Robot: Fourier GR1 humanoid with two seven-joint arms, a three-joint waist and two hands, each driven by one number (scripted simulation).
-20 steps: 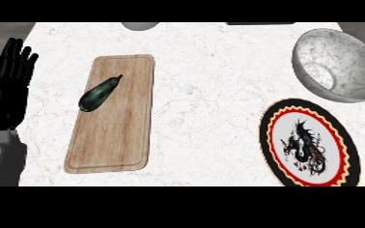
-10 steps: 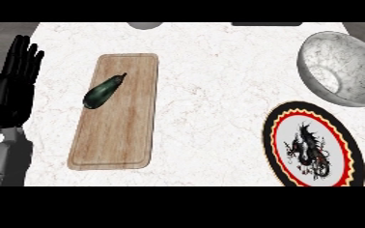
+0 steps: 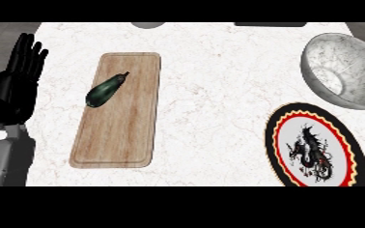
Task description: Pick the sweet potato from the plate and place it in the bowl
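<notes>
**Plate.** At the counter's [image 3: 214,92] near right corner you had the plate [image 3: 299,124], black-rimmed with a red ring and a dragon figure. Nothing lay on it. No sweet potato was visible there or anywhere else on the counter.

**Cutting board.** Along the left part of the counter lay a wooden cutting board [image 3: 114,135], its long side running from the near edge towards the far edge. On its far half rested a dark green vegetable [image 3: 105,90], lying aslant with its stem end pointing to the far right. This was the only item fit to be picked, and it did not match the task's wording in kind or in place.

**Left hand.** The left hand [image 3: 20,77] stood at the counter's left edge, fingers straight and spread, holding nothing, clear of the board. It was resting.

**Right hand.** Out of view.

**Bowl.** The grey speckled bowl [image 3: 335,72] sat at the far right edge, just beyond the plate, with nothing in it.

**Judgement.** The pick had not begun. To do it well, you should settle the target first. If it is the green vegetable, close across its thick middle, square to its slanted axis. Lift it clear of the board before crossing to the bowl.
</notes>
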